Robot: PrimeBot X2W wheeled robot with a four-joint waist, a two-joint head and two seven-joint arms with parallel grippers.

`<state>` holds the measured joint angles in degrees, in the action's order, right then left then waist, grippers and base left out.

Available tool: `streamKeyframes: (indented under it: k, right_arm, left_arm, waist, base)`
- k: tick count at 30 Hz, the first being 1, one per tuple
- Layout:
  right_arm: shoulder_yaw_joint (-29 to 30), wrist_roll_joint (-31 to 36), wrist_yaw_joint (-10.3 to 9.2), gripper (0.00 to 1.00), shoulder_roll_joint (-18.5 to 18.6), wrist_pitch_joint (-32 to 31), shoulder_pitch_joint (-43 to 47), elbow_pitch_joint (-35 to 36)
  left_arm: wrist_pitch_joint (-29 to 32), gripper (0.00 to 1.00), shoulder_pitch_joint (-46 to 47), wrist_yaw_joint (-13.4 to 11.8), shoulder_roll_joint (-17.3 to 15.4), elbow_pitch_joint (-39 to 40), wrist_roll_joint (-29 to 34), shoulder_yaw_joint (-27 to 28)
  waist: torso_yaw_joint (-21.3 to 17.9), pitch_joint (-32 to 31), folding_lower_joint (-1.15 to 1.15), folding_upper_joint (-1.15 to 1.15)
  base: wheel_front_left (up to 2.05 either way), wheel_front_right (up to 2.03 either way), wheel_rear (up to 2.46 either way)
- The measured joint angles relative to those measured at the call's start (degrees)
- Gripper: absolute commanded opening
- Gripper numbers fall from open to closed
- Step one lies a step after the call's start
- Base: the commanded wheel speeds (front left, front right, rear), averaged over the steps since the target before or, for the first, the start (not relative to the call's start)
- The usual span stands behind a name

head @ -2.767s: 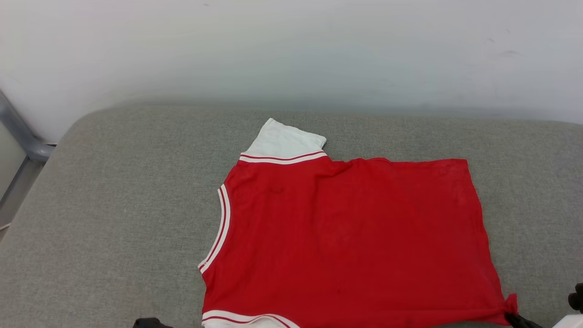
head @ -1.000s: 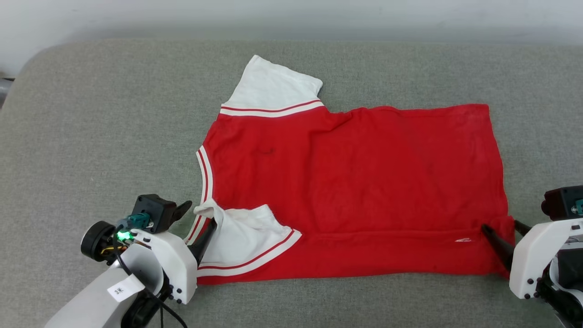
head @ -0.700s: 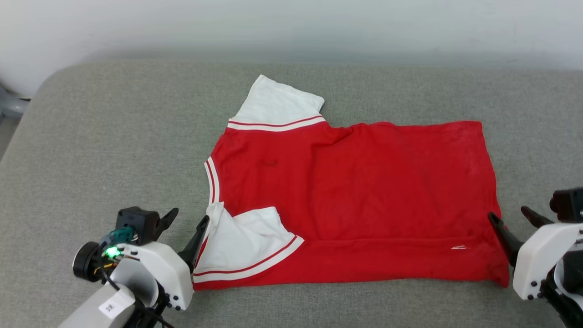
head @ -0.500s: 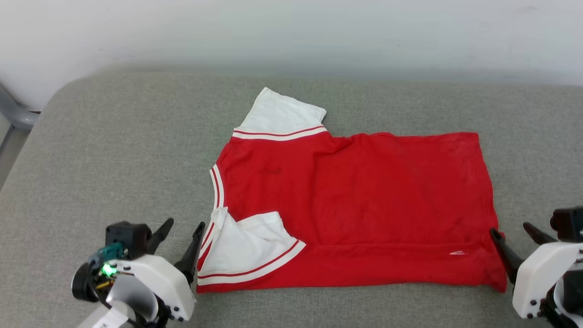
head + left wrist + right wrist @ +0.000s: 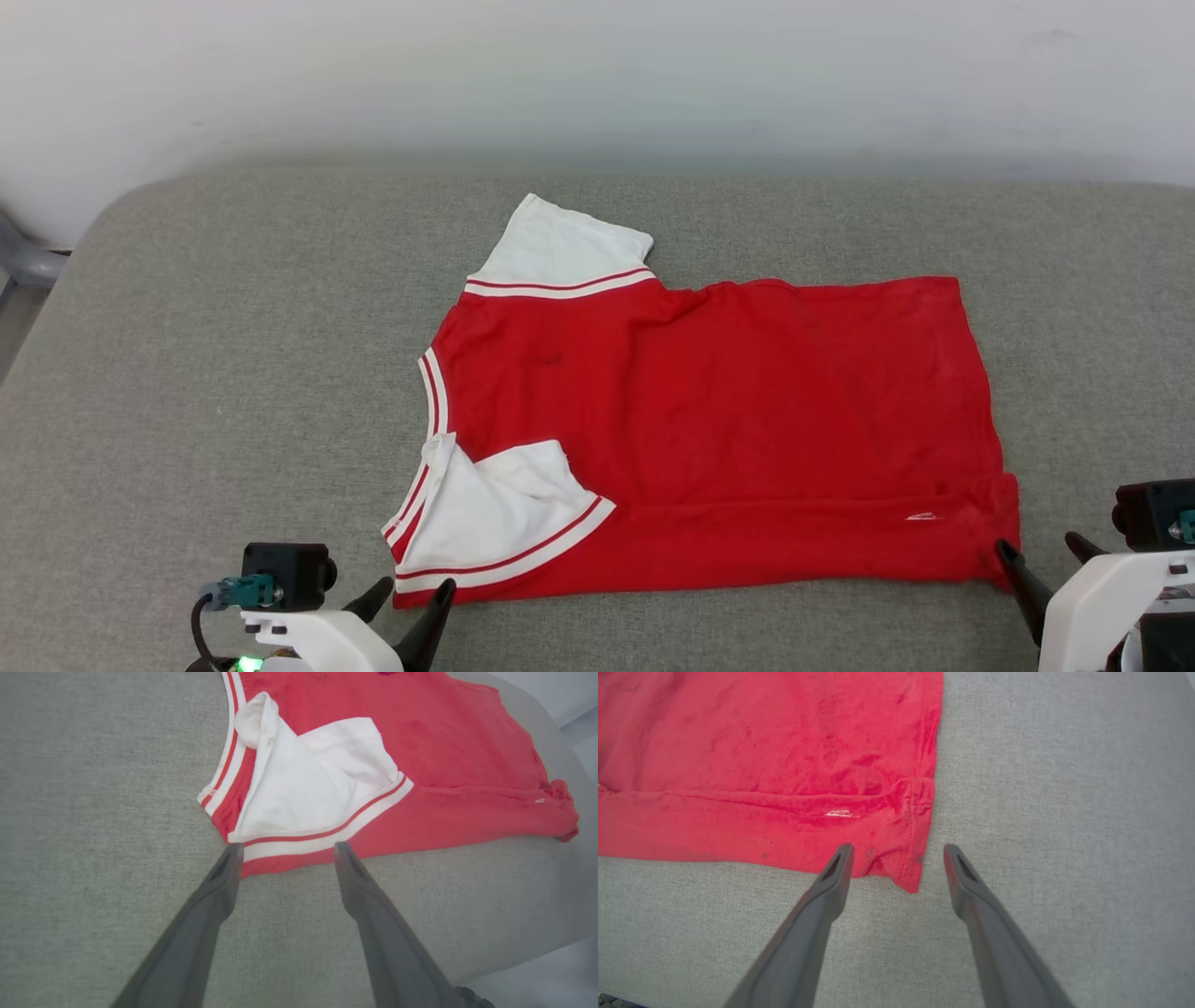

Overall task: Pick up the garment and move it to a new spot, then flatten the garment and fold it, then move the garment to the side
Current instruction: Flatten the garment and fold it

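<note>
Evidently the garment [image 5: 728, 411] is spread mid-frame on the grey cushion [image 5: 233, 373]; its lower sleeve [image 5: 495, 509] is turned inward, seemingly as a first fold. The left gripper [image 5: 414, 590] at lower left and the right gripper [image 5: 1036, 543] at lower right are held wide open and empty beside the lower corners, probably readied for another fold.

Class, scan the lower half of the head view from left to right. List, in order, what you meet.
left gripper, open → white sleeve, folded over → red body of the shirt → right gripper, open
</note>
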<state>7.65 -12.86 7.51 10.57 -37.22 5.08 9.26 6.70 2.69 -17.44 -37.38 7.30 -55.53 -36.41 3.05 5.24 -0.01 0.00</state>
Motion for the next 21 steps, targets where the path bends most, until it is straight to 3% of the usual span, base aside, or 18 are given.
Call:
streamKeyframes:
  k: [5, 10, 21]
  right_arm:
    - [0.13, 0.49, 0.00, 1.00, -0.67, -0.21, -0.01, 1.29]
    - [-0.19, 0.74, 0.00, 1.00, -0.73, -0.14, -0.24, 1.75]
    - [0.34, 0.81, 0.00, 1.00, -0.74, 0.82, -1.06, 1.58]
  left_arm:
    - [3.46, 1.00, 0.73, -3.26, -1.79, -0.59, 1.07, -0.36]
    - [4.26, 1.00, 2.45, -5.28, -1.42, -4.08, 1.49, 0.02]
    - [6.31, 1.00, 4.82, -3.87, -0.52, -10.42, 1.21, -1.08]
  waist:
    - [-0.78, 1.68, 0.00, 0.00]
    - [-1.83, 3.63, 0.00, 0.00]
    - [-3.70, 7.18, 0.01, 0.00]
  base:
    - [0.00, 0.00, 0.00]
    - [0.00, 0.00, 0.00]
    - [0.00, 0.00, 0.00]
